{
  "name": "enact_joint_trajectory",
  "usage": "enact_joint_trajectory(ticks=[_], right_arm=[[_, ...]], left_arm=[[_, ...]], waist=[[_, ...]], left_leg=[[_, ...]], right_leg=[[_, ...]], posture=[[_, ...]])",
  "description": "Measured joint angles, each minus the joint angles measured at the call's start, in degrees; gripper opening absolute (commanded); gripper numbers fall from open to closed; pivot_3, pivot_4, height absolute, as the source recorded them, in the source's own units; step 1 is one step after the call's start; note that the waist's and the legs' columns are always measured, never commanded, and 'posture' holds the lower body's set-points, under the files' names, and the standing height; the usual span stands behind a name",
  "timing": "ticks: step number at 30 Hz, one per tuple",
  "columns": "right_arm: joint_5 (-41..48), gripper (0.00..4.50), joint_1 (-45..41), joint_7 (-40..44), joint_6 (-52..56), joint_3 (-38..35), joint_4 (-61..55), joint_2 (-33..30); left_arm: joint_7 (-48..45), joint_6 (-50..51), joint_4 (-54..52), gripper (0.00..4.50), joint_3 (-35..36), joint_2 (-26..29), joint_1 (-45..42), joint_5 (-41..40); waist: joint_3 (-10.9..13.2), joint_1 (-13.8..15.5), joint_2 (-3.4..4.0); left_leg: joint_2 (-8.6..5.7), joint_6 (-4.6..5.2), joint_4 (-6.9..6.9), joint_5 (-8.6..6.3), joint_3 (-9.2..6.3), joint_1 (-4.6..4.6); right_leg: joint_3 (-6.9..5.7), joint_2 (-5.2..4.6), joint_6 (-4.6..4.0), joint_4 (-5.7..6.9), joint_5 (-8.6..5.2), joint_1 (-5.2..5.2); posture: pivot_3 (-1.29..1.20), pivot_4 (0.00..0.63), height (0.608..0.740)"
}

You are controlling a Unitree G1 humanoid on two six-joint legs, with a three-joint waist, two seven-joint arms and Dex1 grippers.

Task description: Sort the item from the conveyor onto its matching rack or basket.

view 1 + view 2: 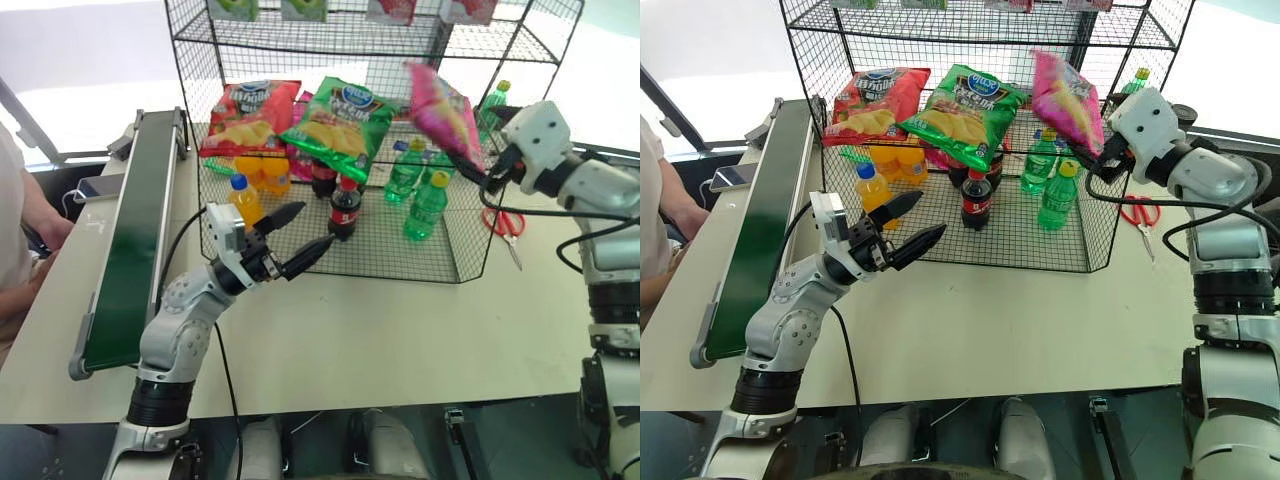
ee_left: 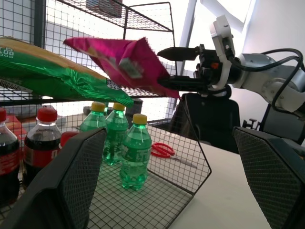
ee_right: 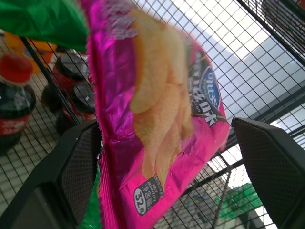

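Note:
The magenta-pink chip bag [image 1: 1068, 100] is tilted up in the air at the right end of the black wire rack's [image 1: 1040, 255] sloped middle tier, beside the green bag [image 1: 958, 112]. My right gripper [image 1: 1100, 163] stands open at the rack's right side. The bag's lower end [image 3: 157, 119] hangs between its spread fingers, close to one finger [image 3: 76, 167]. My left gripper [image 1: 315, 225] is open and holds nothing; it hovers in front of the rack's lower tier. The dark green conveyor [image 1: 135, 240] runs along the table's left side with nothing on it.
A red chip bag [image 1: 250, 112] lies left of the green one. Green bottles [image 1: 425, 205], cola bottles [image 1: 344, 210] and orange bottles [image 1: 245, 195] stand on the lower tier. Red scissors [image 1: 505, 225] lie right of the rack. A person [image 1: 15, 230] sits at far left.

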Motion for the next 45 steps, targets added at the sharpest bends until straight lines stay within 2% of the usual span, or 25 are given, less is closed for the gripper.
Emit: enact_joint_trajectory(ticks=[1, 3, 9, 20, 23, 30, 36, 41, 42, 45], right_arm=[[0.31, 3.94, 0.21, 0.01, 0.0, -0.03, -0.19, 0.03], [0.72, 3.09, 0.63, 0.01, -0.01, -0.07, -0.51, 0.07], [-3.27, 0.07, 1.37, -0.36, -3.84, 1.68, -0.2, -0.17], [-14.96, 0.02, -3.31, -7.86, -14.78, 5.12, 9.15, -1.02], [-14.72, 0.81, -3.17, -7.07, -15.78, 5.25, 9.6, -1.17], [-5.06, 4.37, 2.27, 1.81, -11.85, 2.71, 3.8, -1.52], [4.33, 4.45, 8.94, 7.91, -7.36, -2.43, -6.87, -3.78], [26.65, 4.45, 17.87, 8.99, 12.5, -12.68, -24.16, -3.68], [29.88, 4.45, 20.98, 9.12, 15.86, -14.37, -27.56, -4.02], [35.6, 4.45, 37.36, 11.73, 22.16, -16.13, -37.58, -3.82]], left_arm=[[-0.01, -0.01, 0.0, 4.5, 0.0, 0.0, 0.0, 0.02], [-0.02, -0.06, 0.0, 4.5, 0.0, 0.02, 0.0, 0.09], [-0.02, -0.3, 0.01, 4.5, -0.06, 0.02, 0.0, 0.4], [-0.03, -0.53, 0.25, 4.5, -1.27, 0.05, 0.01, 1.82], [0.05, -0.55, 0.2, 4.5, -1.26, 0.64, 0.3, 2.12], [1.48, -0.48, -0.48, 4.5, -1.16, 2.85, 2.14, 4.3], [3.29, -0.37, -0.67, 4.5, -0.59, 7.24, 2.16, 7.69], [4.14, 1.44, -1.43, 4.5, 3.1, 13.87, 3.35, 8.83], [3.71, 1.8, -1.46, 4.5, 3.65, 15.13, 4.02, 8.73], [0.82, 2.45, 0.24, 4.5, 6.98, 19.78, 7.76, 8.45]], waist=[[0.0, -0.01, 0.0], [0.0, 0.02, 0.0], [0.0, -0.02, 0.0], [0.0, -0.09, 0.0], [0.0, -0.05, 0.0], [0.0, 0.02, 0.0], [0.0, 0.06, 0.01], [0.0, 0.17, 0.02], [-0.01, 0.2, 0.01], [-0.04, 0.93, -0.03]], left_leg=[[0.0, 0.0, 0.0, 0.0, 0.0, 0.0], [0.0, 0.0, 0.0, 0.0, 0.0, 0.0], [0.0, 0.0, 0.0, 0.0, 0.01, 0.0], [0.0, -0.03, 0.01, 0.02, 0.08, 0.0], [0.0, -0.03, 0.01, 0.02, 0.08, 0.0], [0.01, -0.01, 0.0, 0.01, 0.0, 0.0], [0.01, 0.22, 0.0, -0.13, -0.04, 0.01], [0.05, 0.44, -0.02, -0.25, -0.16, 0.01], [0.04, 0.46, -0.03, -0.27, -0.16, 0.0], [0.02, 0.52, -0.03, -0.32, -0.24, -0.04]], right_leg=[[0.0, 0.0, 0.0, 0.0, 0.0, 0.0], [0.0, 0.0, 0.0, 0.0, 0.0, 0.0], [0.0, 0.01, 0.0, 0.0, 0.0, 0.0], [0.01, 0.01, 0.0, 0.01, 0.0, -0.02], [0.01, 0.01, 0.0, 0.0, 0.0, -0.01], [0.0, -0.01, 0.0, -0.01, 0.0, 0.0], [-0.01, -0.01, 0.0, 0.0, 0.0, 0.0], [-0.06, 0.0, -0.01, -0.01, 0.0, 0.02], [-0.06, -0.03, -0.02, -0.03, 0.0, 0.04], [-0.1, -0.07, -0.03, -0.09, -0.02, 0.05]], posture=[[0.0, 0.15, 0.74], [0.0, 0.15, 0.74], [0.0, 0.15, 0.74], [0.0, 0.15, 0.74], [0.0, 0.15, 0.74], [0.0, 0.15, 0.74], [0.0, 0.15, 0.74], [0.0, 0.15, 0.74], [0.0, 0.15, 0.74], [0.0, 0.15, 0.74]])
